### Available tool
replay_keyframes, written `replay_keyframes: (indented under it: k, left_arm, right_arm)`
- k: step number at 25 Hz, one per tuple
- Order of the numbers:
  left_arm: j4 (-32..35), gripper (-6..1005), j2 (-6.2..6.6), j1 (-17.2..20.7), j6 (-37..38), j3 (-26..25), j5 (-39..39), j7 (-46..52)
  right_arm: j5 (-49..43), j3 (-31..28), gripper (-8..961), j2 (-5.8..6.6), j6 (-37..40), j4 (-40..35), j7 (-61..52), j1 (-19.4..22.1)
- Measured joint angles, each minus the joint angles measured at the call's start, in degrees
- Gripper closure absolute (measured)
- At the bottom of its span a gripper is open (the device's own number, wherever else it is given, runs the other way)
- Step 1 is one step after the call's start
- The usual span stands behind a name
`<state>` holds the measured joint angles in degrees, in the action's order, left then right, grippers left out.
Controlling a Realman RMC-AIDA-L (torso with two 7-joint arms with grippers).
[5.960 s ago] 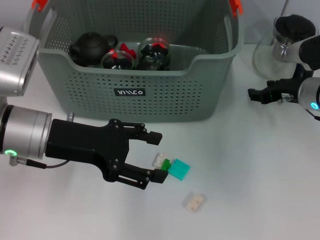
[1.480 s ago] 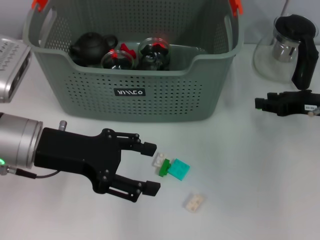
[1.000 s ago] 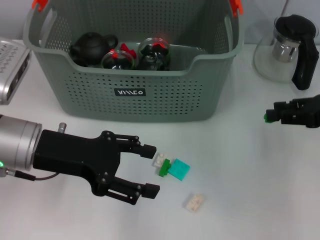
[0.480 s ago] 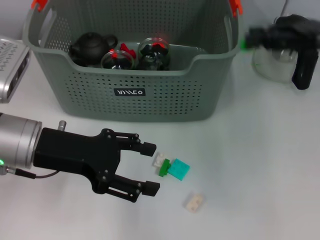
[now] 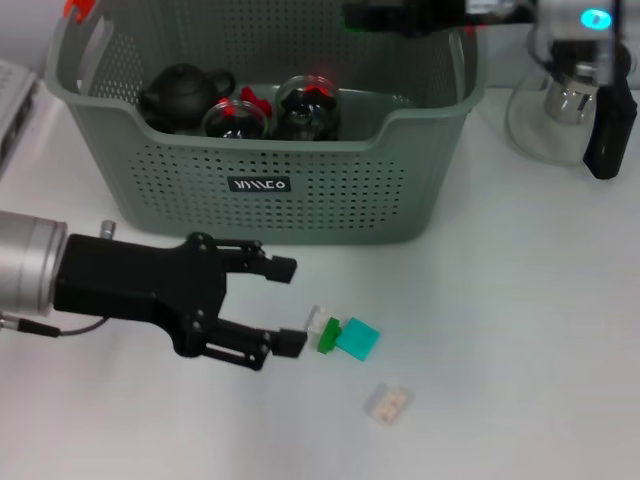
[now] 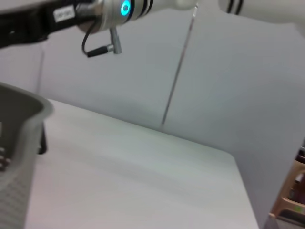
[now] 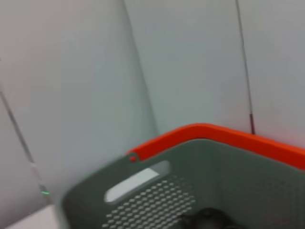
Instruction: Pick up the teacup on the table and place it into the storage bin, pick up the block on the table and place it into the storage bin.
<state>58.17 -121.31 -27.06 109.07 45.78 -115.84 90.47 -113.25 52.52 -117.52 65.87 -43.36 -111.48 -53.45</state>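
Observation:
My left gripper (image 5: 287, 306) is open well above the table, just left of a small cluster of blocks: a white one (image 5: 321, 320), a green one (image 5: 327, 337) and a teal one (image 5: 358, 338). Its nearer fingertip is well above the blocks. Another pale block (image 5: 387, 403) lies alone closer to the front. The grey-green storage bin (image 5: 262, 186) holds a black teapot (image 5: 182, 90) and two glass teacups (image 5: 236, 119). My right gripper (image 5: 385, 16) hovers over the bin's back rim. The right wrist view looks into the bin (image 7: 190, 162) past its orange handle clip (image 7: 209, 133).
A glass pitcher (image 5: 560, 105) with a black handle stands right of the bin. In the left wrist view the bin's rim (image 6: 21, 112) shows beside bare white table, with the right arm (image 6: 114, 9) above it.
The right arm swept from the table's right side up to the bin's back rim. The left gripper shifted slightly back and left, staying open beside the blocks.

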Motion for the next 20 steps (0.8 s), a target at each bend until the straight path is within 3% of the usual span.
replay_keyframes:
  k: [6, 14, 20]
  left_arm:
    - [-0.2, 133, 0.68, 0.0, 0.0, -2.6, 0.0, 0.0]
    - [-0.3, 133, 0.99, 0.0, -0.8, -3.9, 0.0, 0.1]
    - [0.0, 130, 1.1, -0.1, -0.9, -4.3, -1.0, 0.1]
  right_arm:
    - [-0.7, 5.0, 523, -1.14, -8.1, 0.1, -0.4, -2.3]
    - [-1.3, 5.2, 519, -0.06, -11.0, 1.9, -1.2, -4.4]
    - [-1.3, 4.8, 334, 0.22, -12.5, 1.2, -1.2, -4.5]
